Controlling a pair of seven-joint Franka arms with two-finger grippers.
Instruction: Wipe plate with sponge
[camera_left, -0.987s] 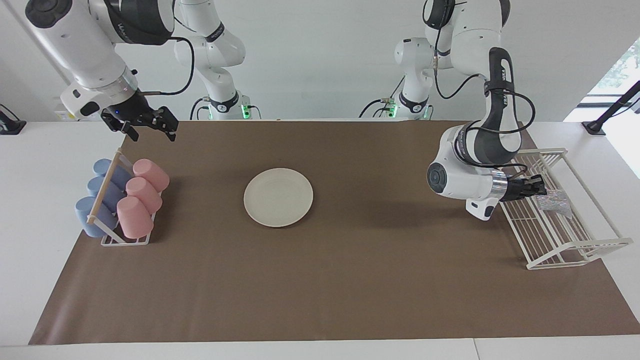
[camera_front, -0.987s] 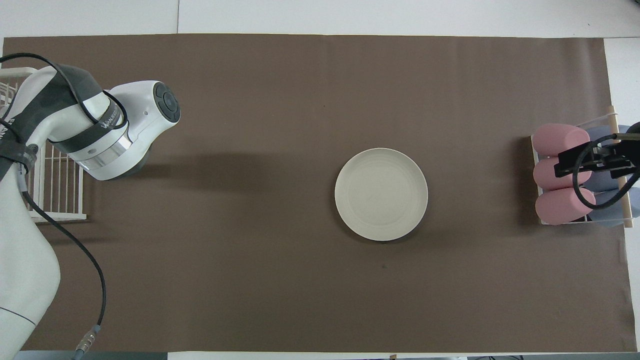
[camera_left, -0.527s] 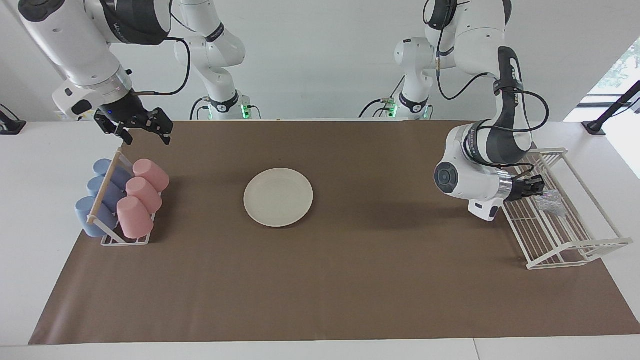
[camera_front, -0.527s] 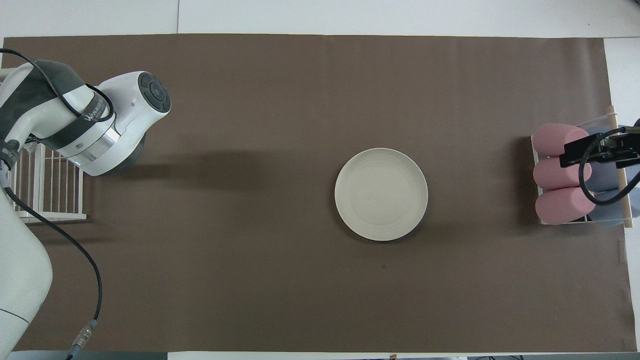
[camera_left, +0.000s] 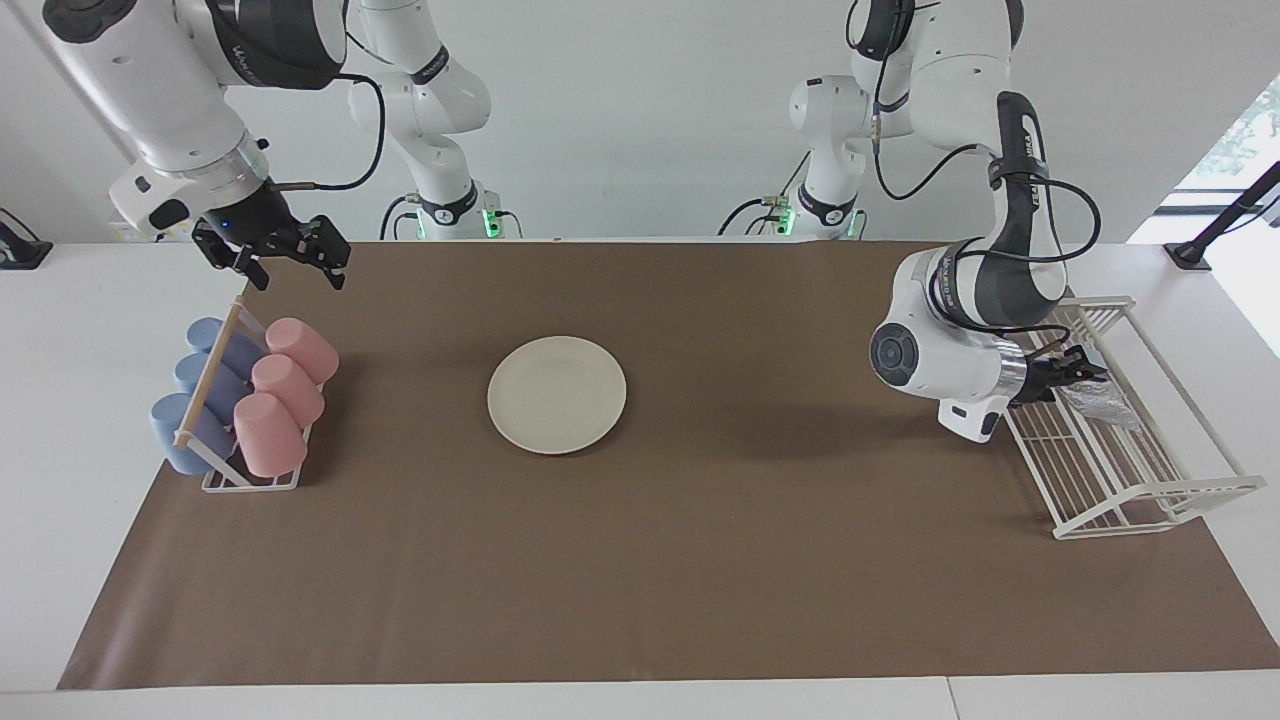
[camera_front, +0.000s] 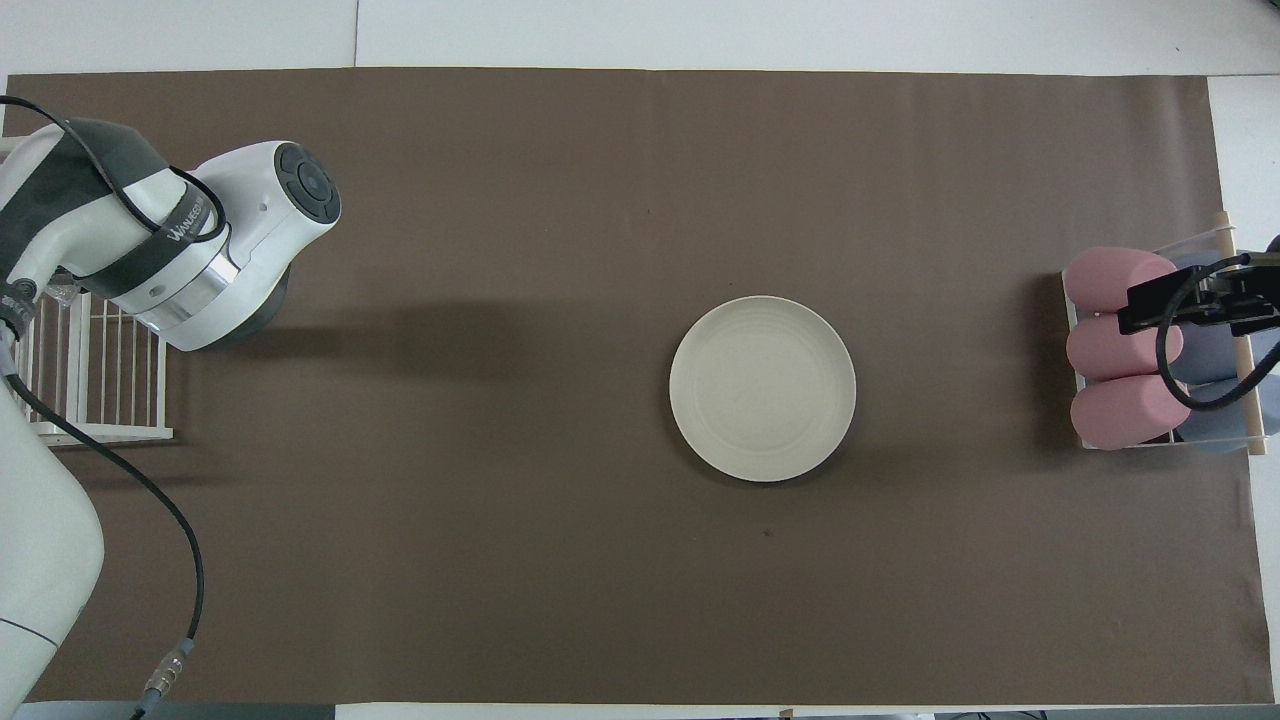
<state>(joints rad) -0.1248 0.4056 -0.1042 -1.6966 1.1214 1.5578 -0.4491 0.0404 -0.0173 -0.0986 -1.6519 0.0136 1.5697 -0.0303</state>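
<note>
Cream-white plate (camera_left: 557, 394) lies flat on the brown table cover (camera_left: 700, 600), about mid-table, nothing on it. In the overhead view the plate (camera_front: 762, 388) sits alone, well apart from both racks.

Sponge (camera_left: 1100, 404): silvery, shiny mesh pad, lying in the white wire rack (camera_left: 1190, 495) at the left arm's end of the table, in the part of the rack nearer to the robots.

Left gripper (camera_left: 1080, 370): reaches sideways into the wire rack, low over its floor, tips just at the sponge. Fingers look spread apart, not clenched on the pad; whether a tip touches the mesh I cannot tell. In the overhead view the arm's wrist hides the gripper and sponge; only part of the wire rack (camera_front: 95, 375) shows.

Right gripper (camera_left: 290, 258): in the air over the table edge beside the cup rack (camera_left: 245, 480), fingers released, grasping nothing; this arm waits. From overhead the right gripper (camera_front: 1190, 305) covers part of the pink cups.

Cup rack holds three pink cups (camera_left: 285, 395) and three blue cups (camera_left: 195, 400), lying on their sides, at the right arm's end of the table.
</note>
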